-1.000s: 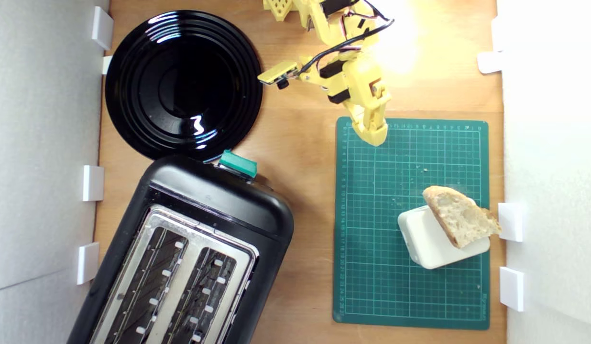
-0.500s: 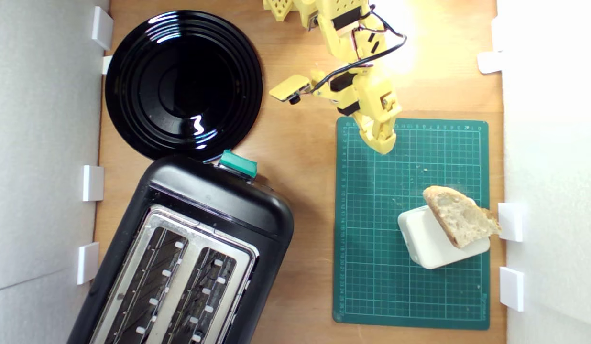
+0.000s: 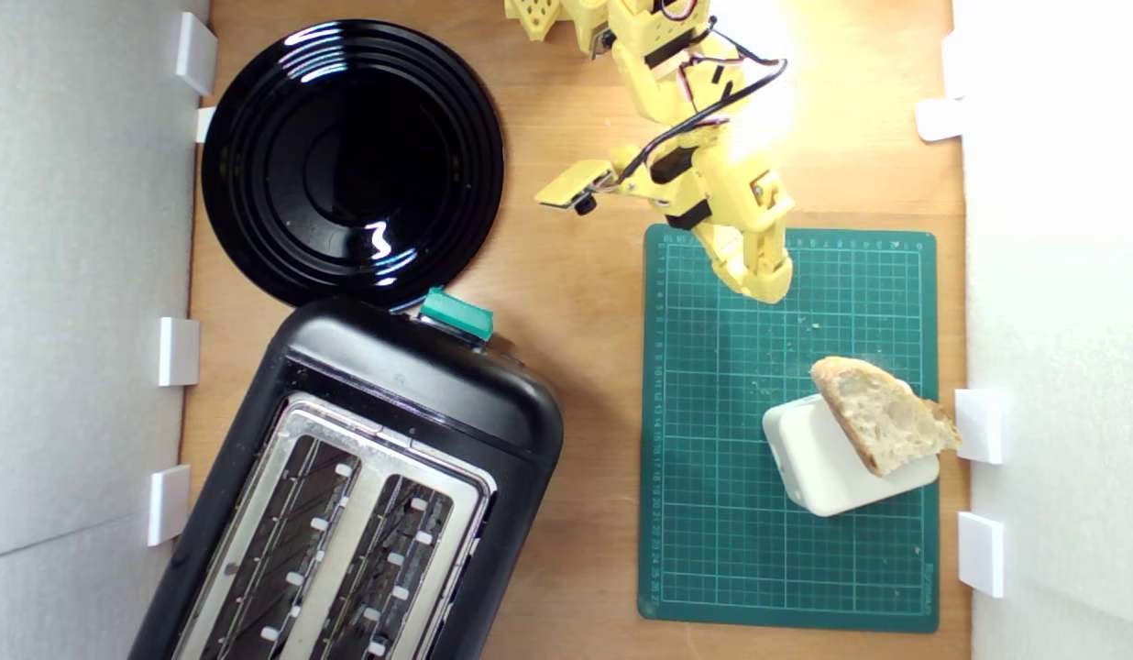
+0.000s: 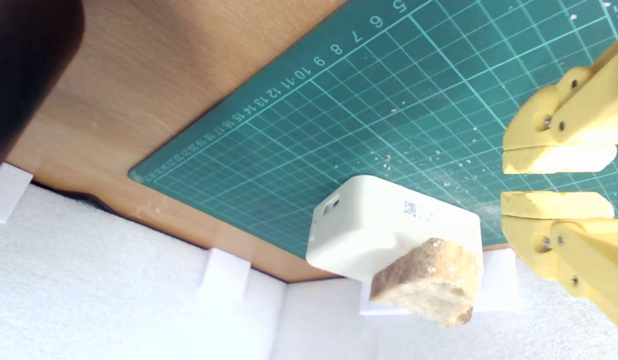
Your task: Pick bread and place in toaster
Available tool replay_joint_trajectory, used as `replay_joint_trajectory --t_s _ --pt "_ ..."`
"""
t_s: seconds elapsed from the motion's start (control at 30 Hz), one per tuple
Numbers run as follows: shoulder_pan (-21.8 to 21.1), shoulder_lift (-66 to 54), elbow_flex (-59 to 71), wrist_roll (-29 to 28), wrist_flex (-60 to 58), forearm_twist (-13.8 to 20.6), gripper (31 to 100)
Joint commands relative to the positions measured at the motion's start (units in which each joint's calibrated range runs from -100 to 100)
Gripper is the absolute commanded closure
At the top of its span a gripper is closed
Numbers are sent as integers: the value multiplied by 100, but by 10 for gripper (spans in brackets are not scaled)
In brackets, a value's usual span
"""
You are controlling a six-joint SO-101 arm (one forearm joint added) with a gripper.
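Since the earlier frame the claw (image 3: 768,286) has slid toward four o'clock across the green mat (image 3: 713,513), nearly closed and empty. The bread (image 3: 883,417) leans propped on the white box (image 3: 819,472), easing pickup; the toaster (image 3: 420,385) waits at eight o'clock.

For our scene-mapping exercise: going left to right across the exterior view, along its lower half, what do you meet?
Glossy black two-slot toaster → bare wooden tabletop → green gridded cutting mat → off-white plastic box → wedge of crusty bread leaning on it.
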Motion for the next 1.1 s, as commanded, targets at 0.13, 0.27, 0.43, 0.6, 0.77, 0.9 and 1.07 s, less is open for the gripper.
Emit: replay_joint_trajectory --t_s 0.13,0.27,0.43,0.6,0.77,0.9,1.07 --pt "-33 279 -642 37 -238 5 687" --pt "-33 478 -896 37 -238 5 623" --pt "-33 528 -905 -10 -238 5 541" --pt "-25 528 -905 -15 -280 5 528" --pt "-25 537 -887 0 -758 -4 534" --pt "-25 545 -896 -10 -792 68 535" --pt "-49 745 -1051 -15 -801 77 535"
